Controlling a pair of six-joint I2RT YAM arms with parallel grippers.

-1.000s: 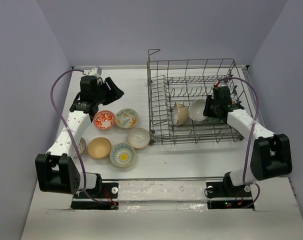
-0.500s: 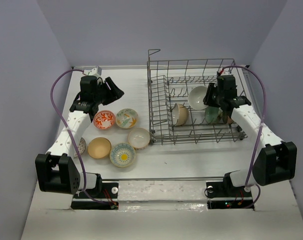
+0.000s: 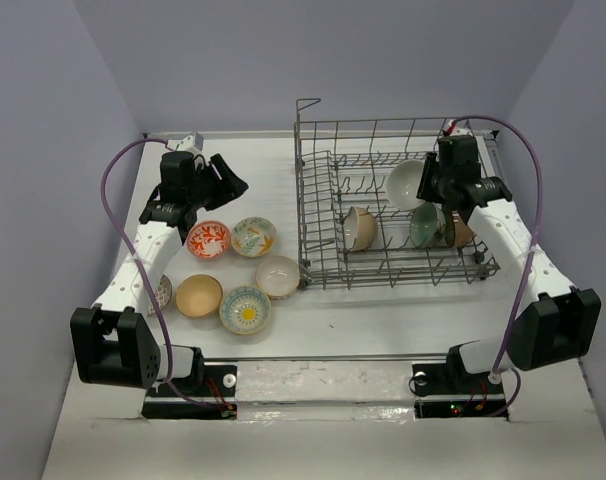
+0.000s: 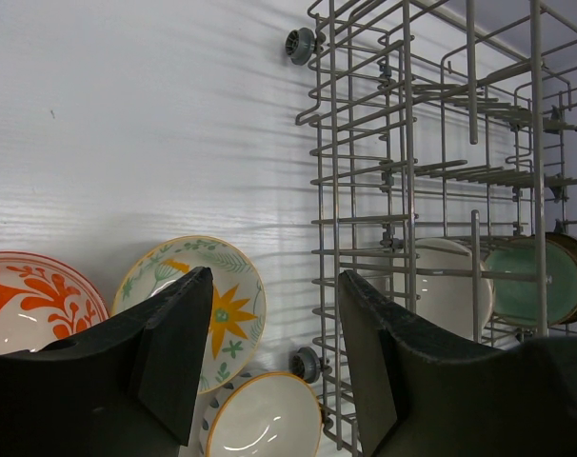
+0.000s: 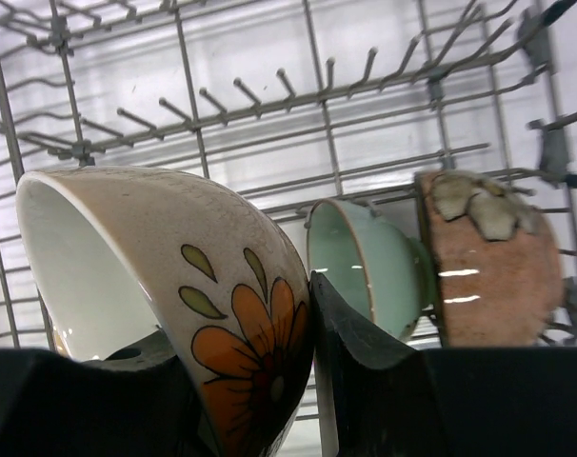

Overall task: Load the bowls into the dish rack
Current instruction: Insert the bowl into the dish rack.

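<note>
Though cream, bowl [image 5: 208,252] bears orange flower

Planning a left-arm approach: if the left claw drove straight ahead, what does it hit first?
Probably bare table between the floral bowl and the dish rack; the left claw may clip that bowl's rim, depth unclear.

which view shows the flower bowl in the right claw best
Right wrist: the flower bowl fills the frame, orange flower clear, pinched in the right claw. Top external shows only its white inside. Left wrist does not clearly show it.
</note>
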